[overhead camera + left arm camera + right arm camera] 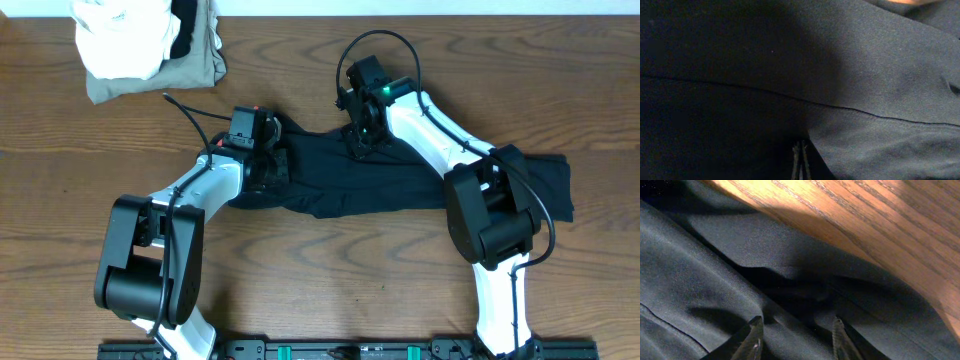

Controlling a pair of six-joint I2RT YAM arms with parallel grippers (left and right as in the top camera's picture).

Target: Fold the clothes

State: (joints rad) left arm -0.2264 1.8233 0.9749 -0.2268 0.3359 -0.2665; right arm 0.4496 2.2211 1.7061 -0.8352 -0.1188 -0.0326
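The clothes (380, 185), a long black garment, lie stretched across the middle of the table. No waistband shows. My left gripper (270, 165) is at the garment's left end. In the left wrist view its fingers (800, 147) are closed together on a fold of the black cloth (880, 75). My right gripper (362, 142) is at the garment's upper edge. In the right wrist view its fingers (796, 322) are apart, with a ridge of the black cloth (700, 255) between them.
A white folded cloth (120, 35) lies on a khaki-olive folded garment (205, 65) at the far left corner of the wooden table (330, 280). Bare wood (865, 215) lies just beyond the garment's edge in the right wrist view.
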